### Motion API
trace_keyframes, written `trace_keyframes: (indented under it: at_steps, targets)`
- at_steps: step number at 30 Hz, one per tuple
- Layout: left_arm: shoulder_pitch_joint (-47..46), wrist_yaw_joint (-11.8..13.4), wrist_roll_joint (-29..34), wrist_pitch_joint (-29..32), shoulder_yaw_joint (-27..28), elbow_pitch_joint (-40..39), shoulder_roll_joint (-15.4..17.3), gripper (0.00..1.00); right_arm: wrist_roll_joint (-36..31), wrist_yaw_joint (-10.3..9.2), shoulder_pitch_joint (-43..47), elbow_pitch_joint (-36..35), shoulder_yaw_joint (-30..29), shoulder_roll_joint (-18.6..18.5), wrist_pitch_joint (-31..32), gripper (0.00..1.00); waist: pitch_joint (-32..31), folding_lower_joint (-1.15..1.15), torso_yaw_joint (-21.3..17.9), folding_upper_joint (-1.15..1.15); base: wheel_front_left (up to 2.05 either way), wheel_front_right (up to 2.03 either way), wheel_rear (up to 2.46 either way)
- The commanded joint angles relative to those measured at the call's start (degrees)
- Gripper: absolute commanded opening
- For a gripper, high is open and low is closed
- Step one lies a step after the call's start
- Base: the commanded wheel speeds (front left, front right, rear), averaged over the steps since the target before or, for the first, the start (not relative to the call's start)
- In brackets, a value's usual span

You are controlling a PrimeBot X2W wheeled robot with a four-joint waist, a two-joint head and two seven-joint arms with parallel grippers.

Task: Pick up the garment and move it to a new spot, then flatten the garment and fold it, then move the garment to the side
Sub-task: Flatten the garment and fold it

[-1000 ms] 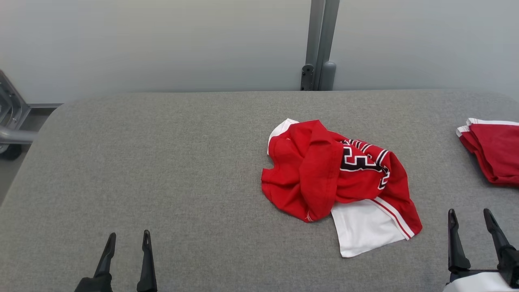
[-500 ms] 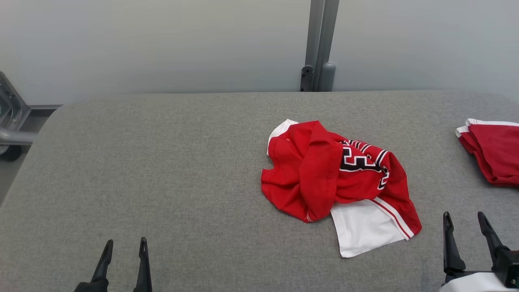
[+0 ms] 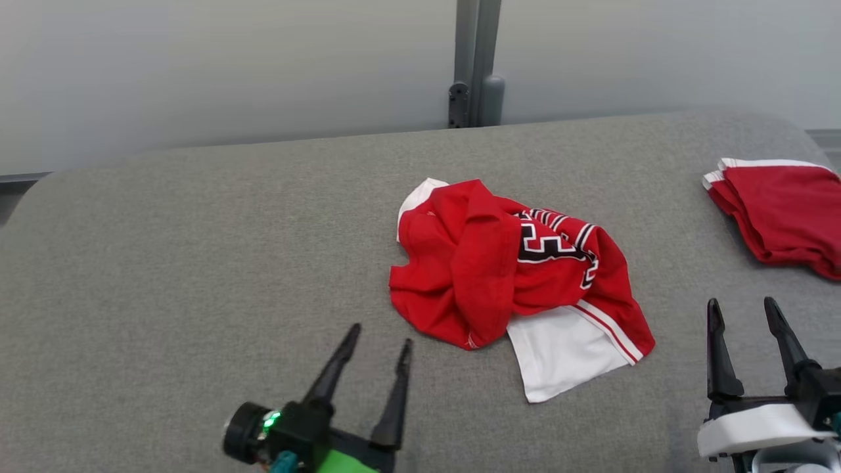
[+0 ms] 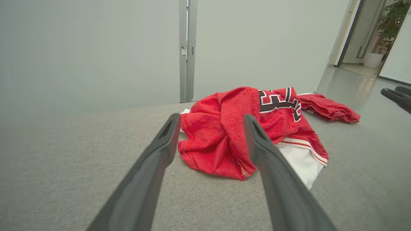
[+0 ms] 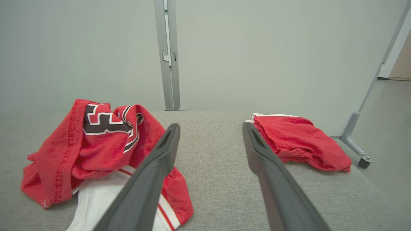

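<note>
Red cloth with a white panel, the garment point(image 3: 512, 276) lay crumpled on the tabletop point(image 3: 197, 263), right of centre. We judged it light and limp, best pinched at the raised red fold on its near-left edge. The left end effector point(image 3: 382, 334) and right end effector point(image 3: 740, 302) both stood open, empty. Against the earlier frame, the left one had advanced toward the garment; our head camera had shifted.

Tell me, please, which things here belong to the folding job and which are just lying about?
In the job: crumpled red-and-white garment; left claw and right claw, both open.
Lying about: folded red garment at the right; grey post behind.
</note>
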Motion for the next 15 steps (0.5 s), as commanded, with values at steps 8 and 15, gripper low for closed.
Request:
trace_keyframes:
  at_steps: [8, 15]
  targets:
    - [-13.6, 5.1, -4.9, 3.2, -14.7, 13.1, 0.2, 1.0, 2.0, -0.06, -5.2, -0.8, 1.0, -0.1, -0.2, 1.0, 11.3, 0.0, -9.0, 0.0, 0.0, 0.0, 0.0]
    - [-21.1, 10.4, -12.0, 4.1, -20.3, 22.2, 0.2, 1.0, 3.3, -0.06, -7.4, 0.1, 1.5, -0.1, -0.2, 1.0, 15.0, 0.0, -13.0, 0.0, 0.0, 0.0, 0.0]
